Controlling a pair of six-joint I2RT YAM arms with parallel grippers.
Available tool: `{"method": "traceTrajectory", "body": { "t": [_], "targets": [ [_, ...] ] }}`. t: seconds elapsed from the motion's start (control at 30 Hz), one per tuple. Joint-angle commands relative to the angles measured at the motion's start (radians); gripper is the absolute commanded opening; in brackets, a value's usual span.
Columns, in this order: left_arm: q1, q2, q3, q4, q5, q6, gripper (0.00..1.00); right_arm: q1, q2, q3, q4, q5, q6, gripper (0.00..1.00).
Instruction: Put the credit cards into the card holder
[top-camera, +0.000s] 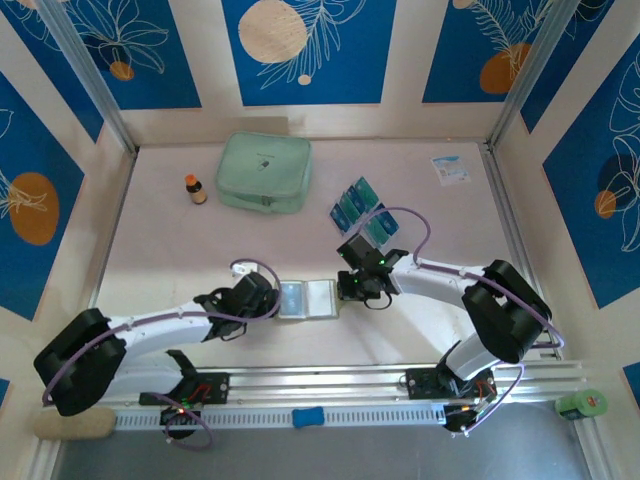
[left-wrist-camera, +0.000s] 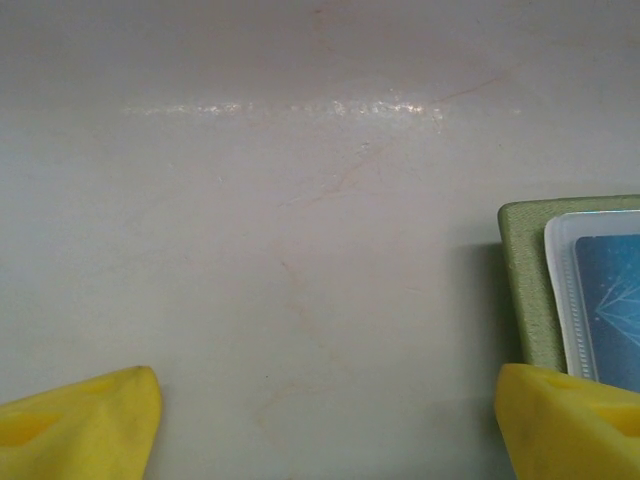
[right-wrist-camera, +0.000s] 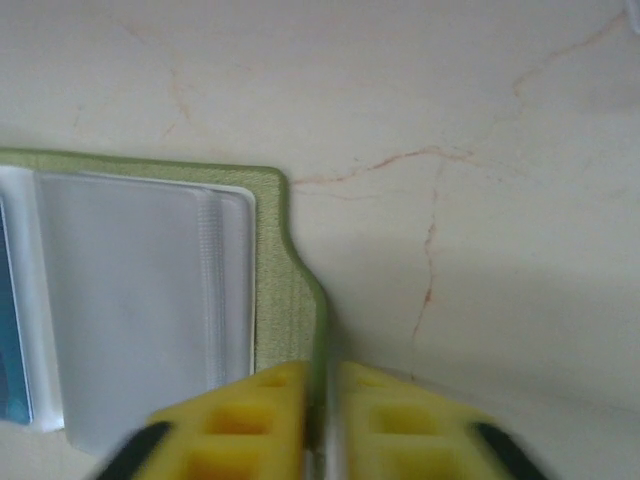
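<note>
The olive-green card holder lies open on the table between the two arms, its clear sleeves facing up. One blue credit card sits in the left sleeve, and its teal edge shows again in the right wrist view. More blue credit cards lie fanned on the table behind the right arm. My right gripper is shut on the holder's green right edge tab. My left gripper stands open over bare table just left of the holder's left edge, one yellow finger touching that corner.
A pale mint zip pouch lies at the back, with a small brown bottle to its left. A white-and-blue packet sits at the back right. A green roll rests by the near rail's right end.
</note>
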Motion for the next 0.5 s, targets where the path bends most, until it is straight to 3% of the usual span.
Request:
{"method": "traceTrajectory", "body": {
  "t": [0.0, 0.07, 0.2, 0.27, 0.47],
  "targets": [
    [0.01, 0.012, 0.021, 0.015, 0.017, 0.014, 0.86, -0.004, -0.045, 0.015, -0.016, -0.012, -0.005, 0.3],
    [0.009, 0.014, 0.021, 0.016, 0.016, 0.013, 0.86, -0.003, -0.07, 0.03, -0.03, -0.007, -0.005, 0.36],
    [0.01, 0.017, 0.02, 0.017, 0.016, 0.015, 0.86, 0.001, -0.113, 0.054, -0.036, -0.011, 0.003, 0.35],
    [0.009, 0.018, 0.018, 0.017, 0.015, 0.016, 0.86, 0.008, -0.117, 0.067, -0.023, -0.026, 0.007, 0.3],
    [0.01, 0.018, 0.013, 0.015, 0.012, 0.014, 0.86, 0.053, -0.045, 0.119, 0.03, -0.067, 0.02, 0.02]
  ]
}}
